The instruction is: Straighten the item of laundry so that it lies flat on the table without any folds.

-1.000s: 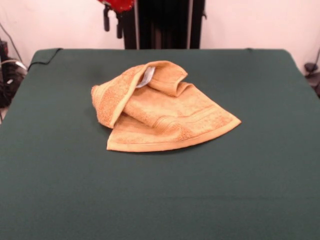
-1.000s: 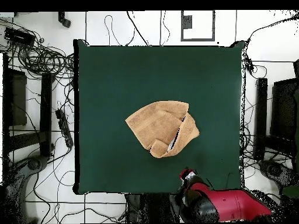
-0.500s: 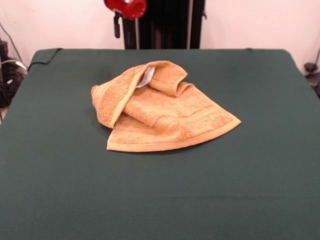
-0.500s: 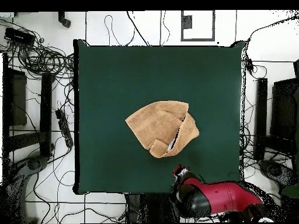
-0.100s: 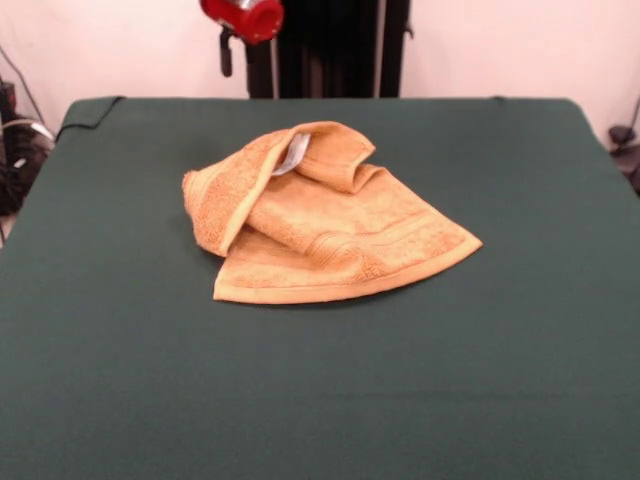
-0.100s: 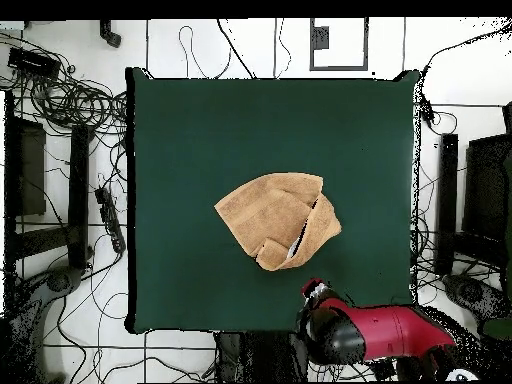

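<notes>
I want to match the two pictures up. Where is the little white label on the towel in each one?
Front view: the white label sits near the top of the crumpled towel, tucked in a fold left of its middle.
Overhead view: the label peeks from a fold near the towel's lower right edge, on the side towards the red arm.
Shared landmark: the green table, with the towel near its middle.
</notes>
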